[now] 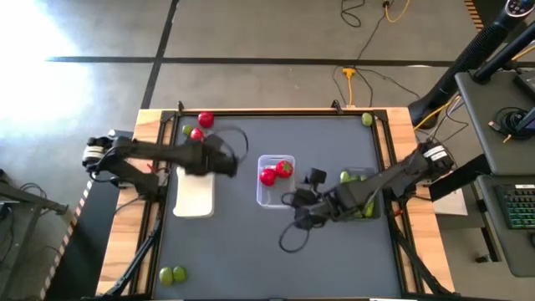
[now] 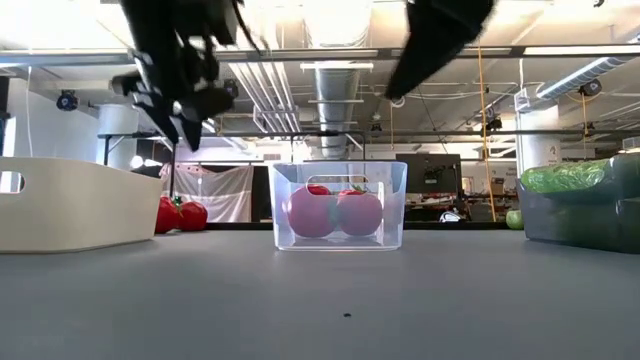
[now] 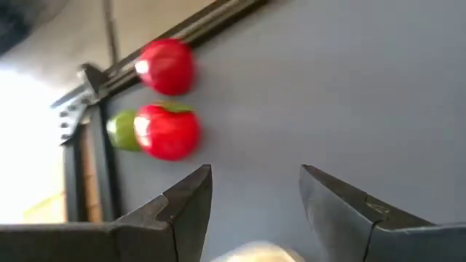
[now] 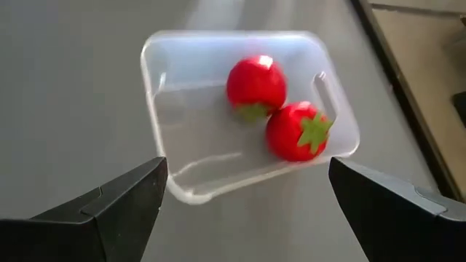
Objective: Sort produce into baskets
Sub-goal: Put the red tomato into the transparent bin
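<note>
Left gripper [image 3: 255, 193] hangs over white tray [image 1: 194, 196], jaws part spread, empty. Two loose red fruits [image 3: 169, 131] lie ahead of it, toward table's far left corner, nearer this arm. Right gripper [image 4: 244, 200] spread wide, empty, by clear tray [image 4: 182, 80] holding two red ones.

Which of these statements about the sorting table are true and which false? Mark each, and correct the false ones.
1. The clear basket holds two red fruits. True.
2. The right gripper is shut on a red fruit. False: it is open and empty, above the clear basket.
3. Two red fruits lie loose near the table's far edge. True.
4. The white basket is full of limes. False: no limes show in it.
</note>
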Controlling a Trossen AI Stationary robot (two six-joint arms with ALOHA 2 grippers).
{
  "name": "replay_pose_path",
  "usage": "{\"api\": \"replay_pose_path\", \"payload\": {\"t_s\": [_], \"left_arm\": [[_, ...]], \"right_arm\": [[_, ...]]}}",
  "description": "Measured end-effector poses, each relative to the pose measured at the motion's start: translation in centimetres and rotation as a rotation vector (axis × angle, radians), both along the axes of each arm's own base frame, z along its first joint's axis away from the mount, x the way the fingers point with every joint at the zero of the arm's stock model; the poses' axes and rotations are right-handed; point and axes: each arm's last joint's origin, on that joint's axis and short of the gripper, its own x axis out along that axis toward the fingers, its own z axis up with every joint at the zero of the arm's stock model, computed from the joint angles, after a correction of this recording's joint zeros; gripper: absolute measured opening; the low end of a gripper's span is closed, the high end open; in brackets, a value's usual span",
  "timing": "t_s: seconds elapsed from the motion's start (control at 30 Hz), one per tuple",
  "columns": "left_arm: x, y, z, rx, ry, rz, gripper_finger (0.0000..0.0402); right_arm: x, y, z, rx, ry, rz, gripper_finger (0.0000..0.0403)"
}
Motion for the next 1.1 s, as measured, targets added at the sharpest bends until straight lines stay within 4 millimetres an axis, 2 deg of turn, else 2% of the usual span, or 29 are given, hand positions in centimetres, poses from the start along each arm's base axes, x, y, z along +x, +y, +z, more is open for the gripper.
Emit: {"api": "replay_pose_path", "payload": {"t_s": [0.13, 0.27, 0.47, 0.57, 0.83, 1.1], "left_arm": [[-0.3, 3.9, -0.9, -0.013, 0.046, 0.117, 0.019], [-1.0, 5.7, -2.2, 0.091, 0.075, 0.207, 0.019], [-1.7, 5.7, -4.1, 0.104, 0.178, 0.188, 0.019], [-1.5, 5.7, -4.5, 0.047, 0.223, 0.144, 0.019], [-0.6, 5.9, -5.5, -0.009, 0.436, -0.099, 0.019], [-0.3, 6.2, -6.1, -0.02, 0.457, -0.086, 0.019]], "right_arm": [[-1.0, 1.2, -1.0, 0.005, 0.016, 0.004, 0.0375], [-1.9, 1.9, -2.3, -0.019, 0.027, -0.003, 0.0375], [-2.9, 1.8, -4.1, -0.059, 0.062, -0.017, 0.0375], [-3.1, 1.6, -4.5, -0.087, 0.066, -0.023, 0.0375], [-3.1, 1.5, -4.6, -0.134, 0.055, -0.032, 0.0375], [-2.9, 1.6, -4.2, -0.134, 0.043, -0.022, 0.0375]]}}
